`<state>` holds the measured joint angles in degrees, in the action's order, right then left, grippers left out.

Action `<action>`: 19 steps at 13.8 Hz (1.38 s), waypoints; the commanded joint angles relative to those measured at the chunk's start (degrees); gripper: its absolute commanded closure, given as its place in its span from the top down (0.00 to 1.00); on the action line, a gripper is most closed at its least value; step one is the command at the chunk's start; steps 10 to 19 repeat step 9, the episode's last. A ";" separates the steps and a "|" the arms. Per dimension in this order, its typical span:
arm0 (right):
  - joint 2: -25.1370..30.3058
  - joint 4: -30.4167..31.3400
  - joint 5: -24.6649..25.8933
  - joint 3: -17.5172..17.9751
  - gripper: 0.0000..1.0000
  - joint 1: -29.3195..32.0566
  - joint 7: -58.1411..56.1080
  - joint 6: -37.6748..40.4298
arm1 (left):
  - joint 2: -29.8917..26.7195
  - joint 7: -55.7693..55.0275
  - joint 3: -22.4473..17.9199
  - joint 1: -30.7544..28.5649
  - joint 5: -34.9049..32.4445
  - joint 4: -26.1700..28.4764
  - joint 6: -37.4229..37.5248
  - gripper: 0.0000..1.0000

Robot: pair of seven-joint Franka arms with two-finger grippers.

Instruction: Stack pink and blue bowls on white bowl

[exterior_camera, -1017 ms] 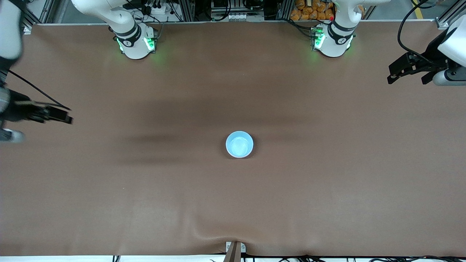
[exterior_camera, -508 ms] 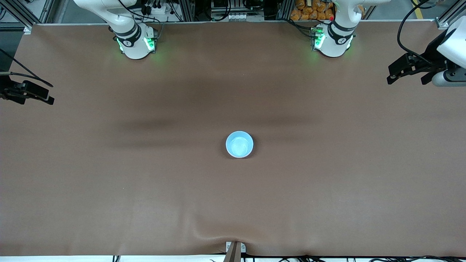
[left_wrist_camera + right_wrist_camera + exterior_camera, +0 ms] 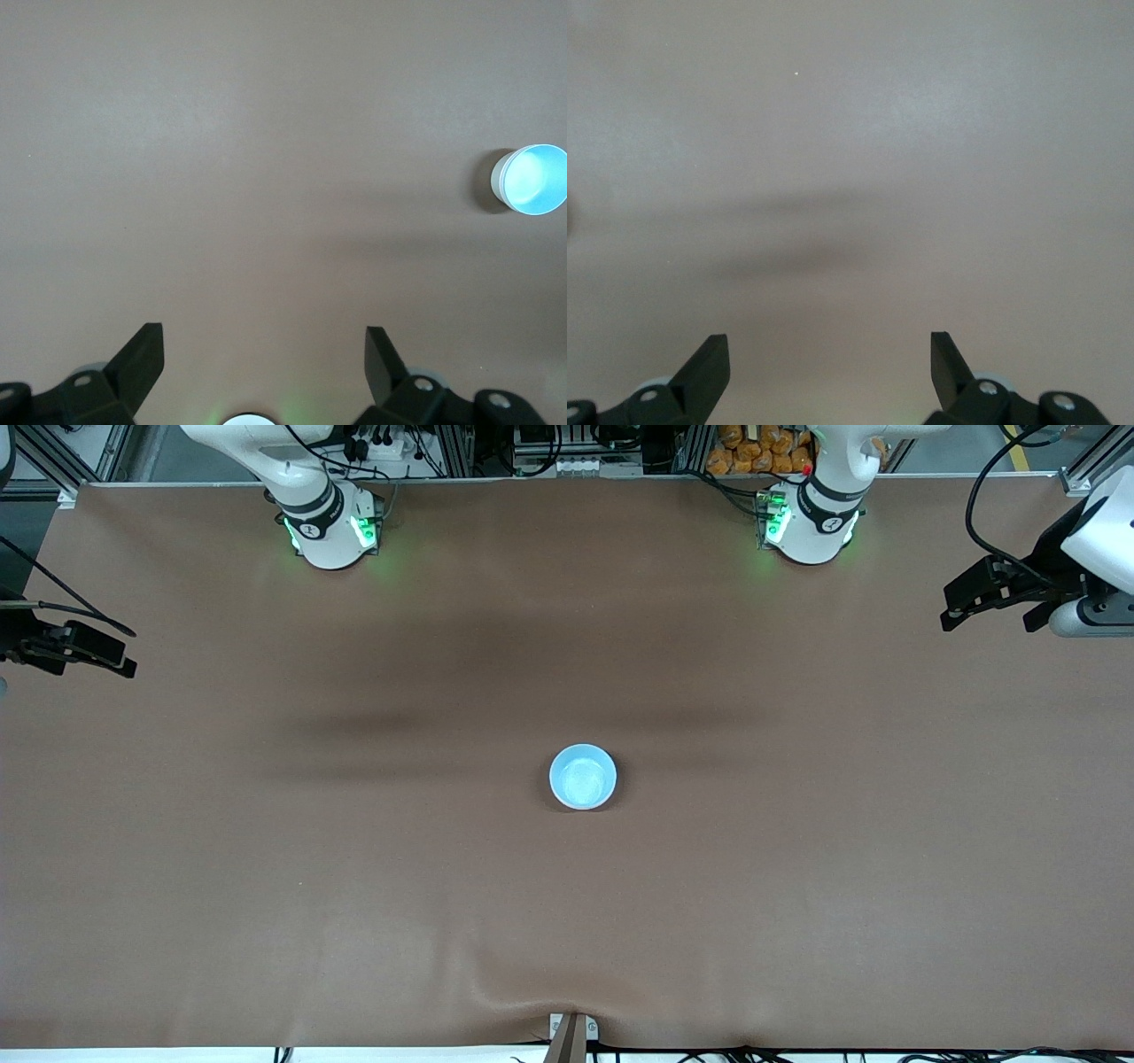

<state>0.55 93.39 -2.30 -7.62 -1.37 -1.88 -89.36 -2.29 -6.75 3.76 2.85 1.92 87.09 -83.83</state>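
Counting bowls: only one shows from above, the blue bowl, upright near the middle of the brown desk. Left wrist view shows the same blue bowl from the side, with a paler wall under the blue rim; cannot tell whether that is another bowl beneath it. No pink or white rim can be made out in any view.

Two arms, two tools. Left tool hangs over the left arm's end of the desk, well apart from the bowl, arm partly cut off by the frame edge. Right tool hangs over the right arm's end of the desk, most of its arm out of frame. Left arm waits; right arm moves slowly.

Left wrist view: left tool fingers spread wide, nothing between them, bare desk below. Right wrist view: right tool fingers also spread wide and empty, only bare desk and soft shadows; no bowl there.

Front view also shows a small bracket at the desk edge nearest the camera.
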 commanded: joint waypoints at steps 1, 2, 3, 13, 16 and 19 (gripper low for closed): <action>1.21 -0.92 1.86 1.56 1.00 1.55 0.47 0.94 | 0.35 0.07 0.38 0.05 -1.22 -0.61 -0.11 1.00; 1.21 -1.01 1.87 1.47 1.00 1.64 0.38 0.94 | 0.35 0.15 0.38 0.05 -1.22 -0.61 -0.11 1.00; 1.21 -1.19 1.87 1.47 1.00 1.64 0.38 1.20 | 0.35 0.16 0.38 0.05 -1.22 -0.52 -0.11 1.00; 1.38 -1.19 1.95 1.55 1.00 1.46 0.64 1.91 | 0.35 -0.19 0.38 0.05 -1.22 -0.44 -0.11 1.00; 1.38 -1.19 1.95 1.55 1.00 1.46 0.64 1.91 | 0.35 -0.19 0.38 0.05 -1.22 -0.44 -0.11 1.00; 1.38 -1.19 1.95 1.55 1.00 1.46 0.64 1.91 | 0.35 -0.19 0.38 0.05 -1.22 -0.44 -0.11 1.00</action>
